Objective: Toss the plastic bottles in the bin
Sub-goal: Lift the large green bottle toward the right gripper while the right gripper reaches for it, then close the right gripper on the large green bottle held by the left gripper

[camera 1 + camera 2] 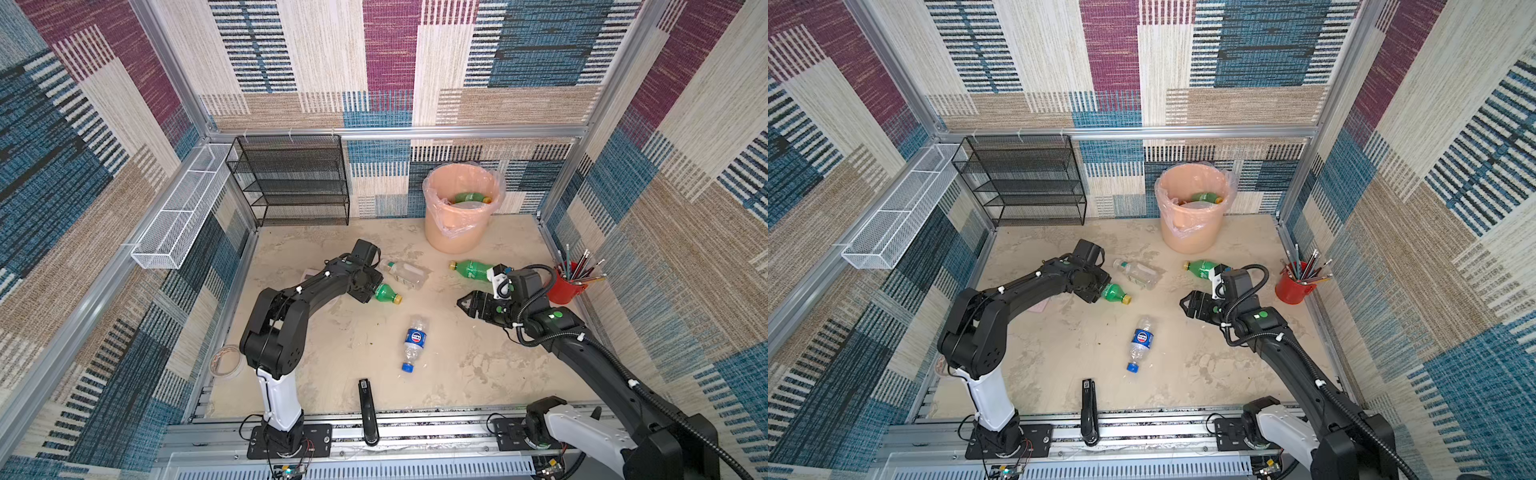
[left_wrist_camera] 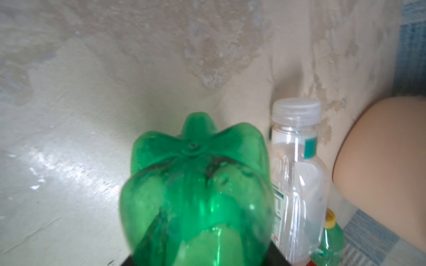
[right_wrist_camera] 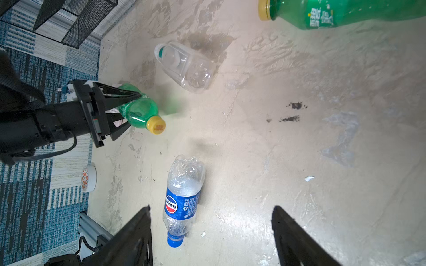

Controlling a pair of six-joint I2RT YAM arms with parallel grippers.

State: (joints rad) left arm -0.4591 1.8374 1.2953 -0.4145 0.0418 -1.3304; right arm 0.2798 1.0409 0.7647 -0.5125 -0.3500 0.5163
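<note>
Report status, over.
Left gripper shut on green bottle. Right gripper open, empty. Bin upright at back. Clear bottle lying close beside held bottle.

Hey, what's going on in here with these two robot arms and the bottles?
Two arms are clearing plastic bottles into the peach bin, which already has a green bottle inside. The left end effector is shut on a yellow-capped green bottle at mid-table. The right end effector is open and empty, near the blue-label bottle. That one, a clear white-capped bottle and a loose green bottle lie on the table.
</note>
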